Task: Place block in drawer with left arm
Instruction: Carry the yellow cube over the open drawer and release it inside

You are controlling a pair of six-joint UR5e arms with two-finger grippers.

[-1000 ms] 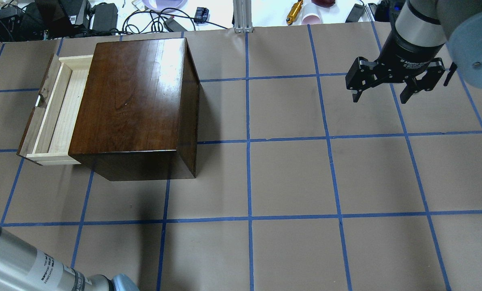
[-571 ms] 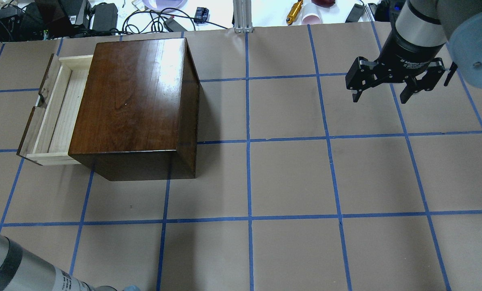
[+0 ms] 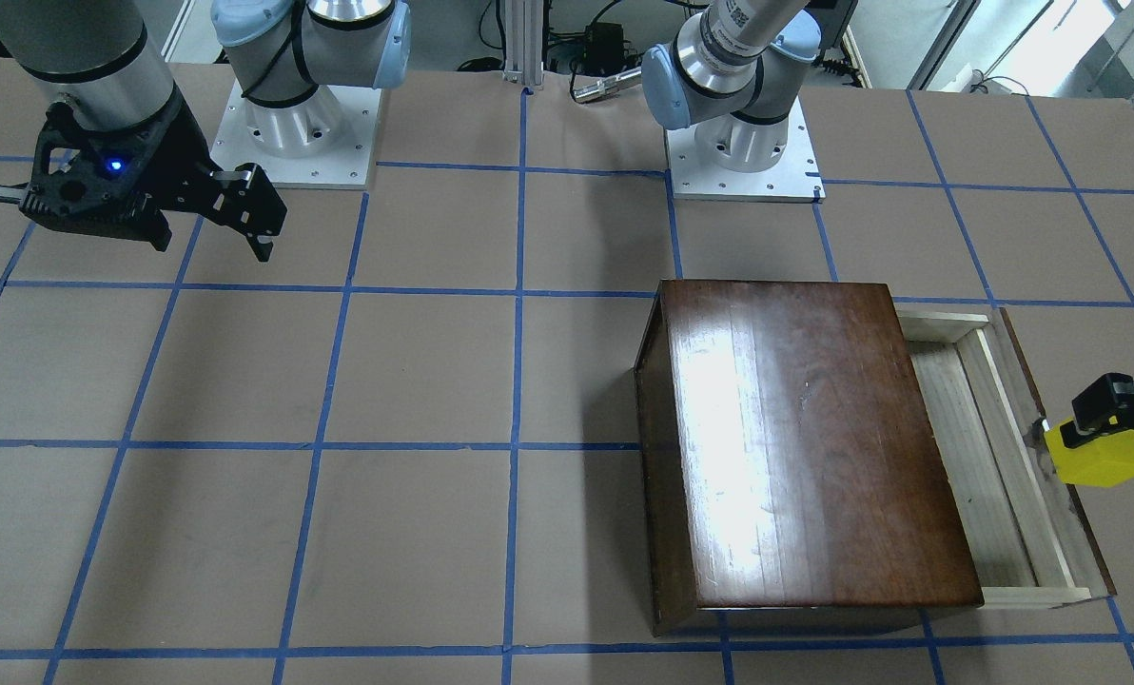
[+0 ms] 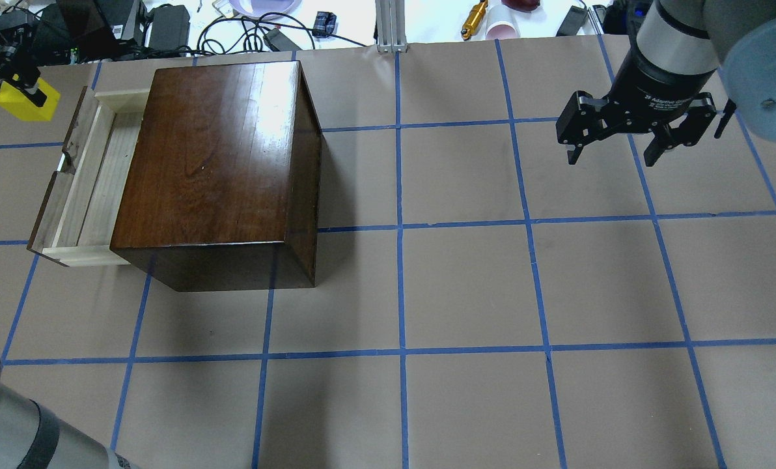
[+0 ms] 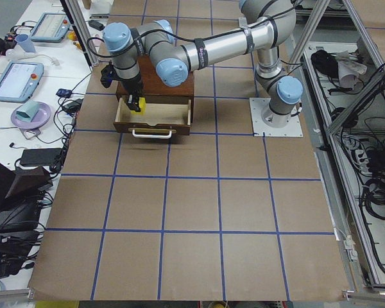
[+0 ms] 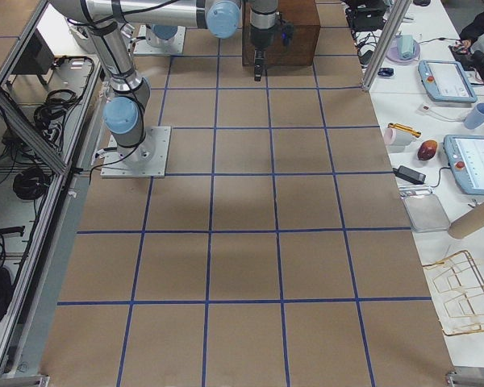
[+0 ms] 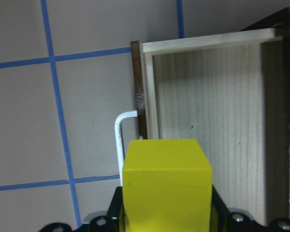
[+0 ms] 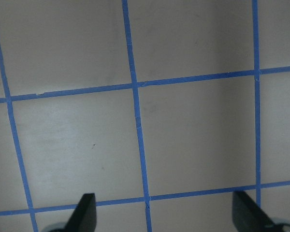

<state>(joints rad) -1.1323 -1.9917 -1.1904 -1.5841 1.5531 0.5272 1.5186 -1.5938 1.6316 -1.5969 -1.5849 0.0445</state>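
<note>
The left gripper (image 4: pixel 13 88) has its two fingers squeezed tight on the block (image 3: pixel 1100 461), one finger on each side, so the block is held and does not touch anything else. The block is a small yellow cube. It hangs up in the air by the front edge of the drawer (image 4: pixel 101 182). It is not inside the drawer. In the left wrist view the block sits over the dark front panel and the little metal pull (image 7: pixel 120 140), with the pale wood floor of the drawer just next to it. The drawer is pulled out from the big shiny brown wooden box (image 4: pixel 212 156) (the box is much, much bigger than the cube), and no other thing lies on the part of its floor that shows. The left arm (image 5: pixel 224 45) comes in from the drawer's side of the box to get there. The right gripper (image 4: pixel 612 153) is far off on the other side of the table (image 4: pixel 466 286). Its fingers are spread wide apart and it holds nothing. In the right wrist view only the brown table and blue tape lines show under it.
</note>
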